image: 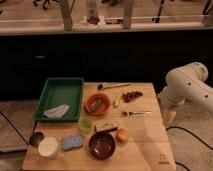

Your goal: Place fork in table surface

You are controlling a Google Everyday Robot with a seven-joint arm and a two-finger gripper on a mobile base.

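Near the parted fingers, the fork lies on the table surface

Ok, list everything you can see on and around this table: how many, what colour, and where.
table surface: one, light tan wood, centre
tray: one, green, back left
cloth: one, pale grey, in the tray
orange bowl: one, something green inside, right of the tray
long utensil: one, dark round head, back edge
dark red cluster: one, back right
fork: one, silvery, flat on the table, right side
green cup: one, below the orange bowl
maroon bowl: one, front centre
orange fruit: one, beside the maroon bowl
sponge: one, blue, front left
white bowl: one, front left corner
robot arm: one, white, right of the table
end effector: one, pale, open, off the table's right edge, empty
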